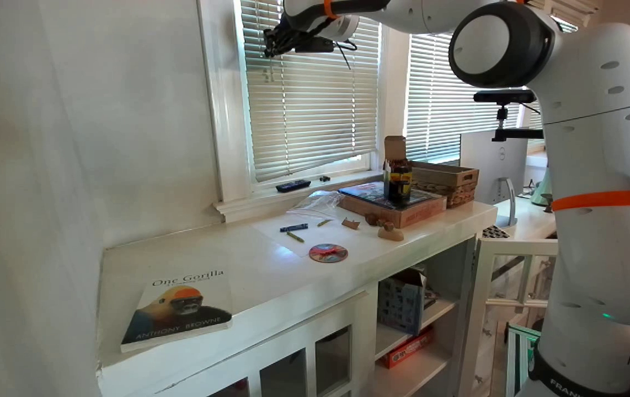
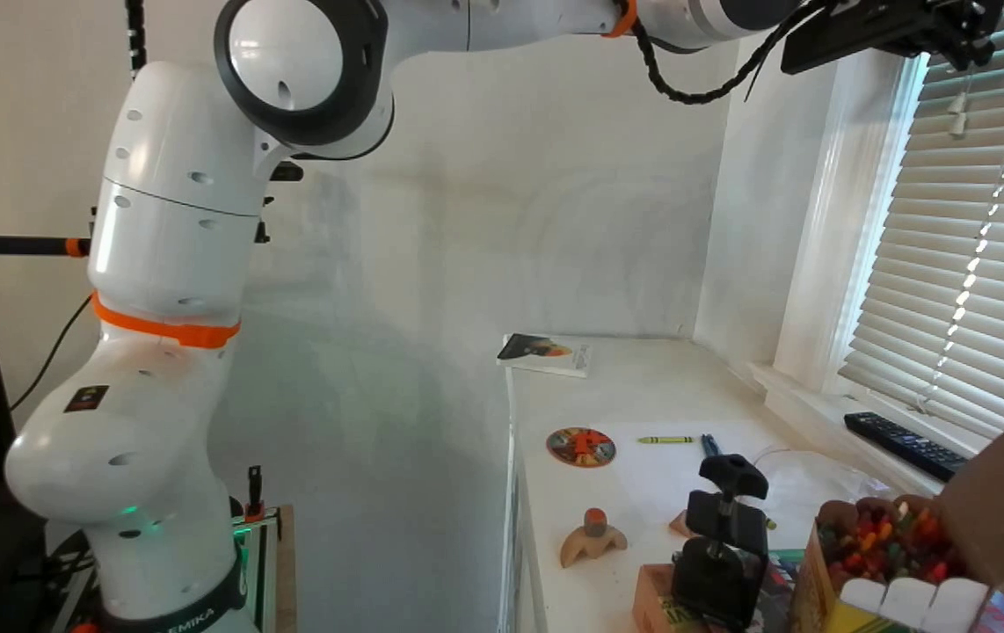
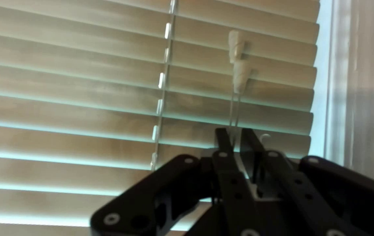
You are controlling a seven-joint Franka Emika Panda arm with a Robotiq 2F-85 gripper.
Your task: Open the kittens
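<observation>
The gripper (image 3: 235, 136) is raised above the counter's (image 1: 260, 286) window-side edge, toward the wall end. The fingers (image 3: 222, 146) stand slightly apart. Two thin cords (image 3: 234, 111) show in the narrow gap; contact with them cannot be told. White tassels (image 3: 240, 75) hang below. Close behind is the white slat blind (image 1: 315, 110), lowered over the narrower window (image 1: 220, 105) to just above the sill (image 1: 249, 203). A remote control (image 1: 293, 186) lies on the sill. A round disc (image 1: 328, 253) lies nearer the counter's front edge; a book (image 1: 180, 311) lies at the front corner, wall end.
</observation>
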